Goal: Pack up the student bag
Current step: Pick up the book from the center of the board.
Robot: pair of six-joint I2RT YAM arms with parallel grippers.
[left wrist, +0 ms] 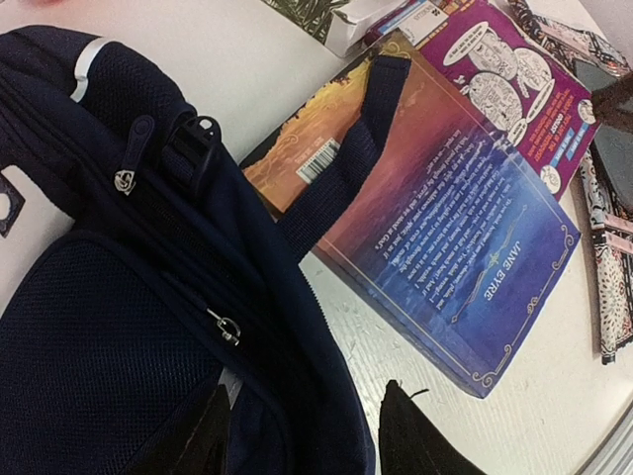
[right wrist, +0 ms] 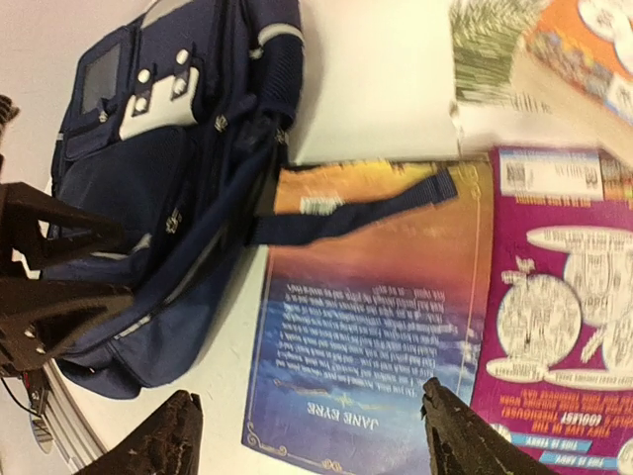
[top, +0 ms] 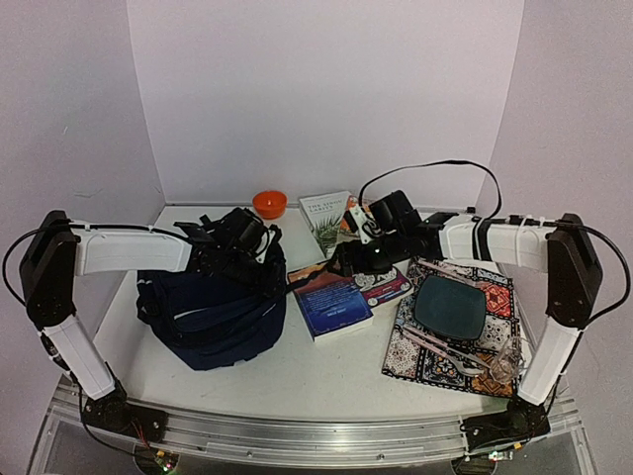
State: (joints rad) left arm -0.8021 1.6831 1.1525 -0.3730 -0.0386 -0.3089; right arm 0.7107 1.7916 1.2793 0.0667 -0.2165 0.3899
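On table (top: pixel 297 386), student bag (top: pixel 213 317) w/ strap (right wrist: pixel 346 213) over book (right wrist: pixel 366 327) – L gripper (left wrist: pixel 307 391) apart, R gripper (right wrist: pixel 309 391) apart.

one student bag (top: pixel 213 317) is lying beneath the left claw (left wrist: pixel 307 445). one jane eyre book (right wrist: pixel 366 336), one magenta book (right wrist: pixel 564 317), one palm-cover book (right wrist: pixel 490 40) and one orange book (right wrist: pixel 584 40), four in total, are lying near the right claw (right wrist: pixel 312 435). one orange bowl (top: pixel 269 204) is sitting left of it; one patterned mat (top: pixel 499 297) and one dark plate (top: pixel 450 307), right.

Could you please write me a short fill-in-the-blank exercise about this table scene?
The strap of the student bag lies across the book titled ____.
The small bowl by the back wall is ____.
In the top view, the dark plate lies to the ____ of that book.
Missing words: Jane Eyre; orange; right.
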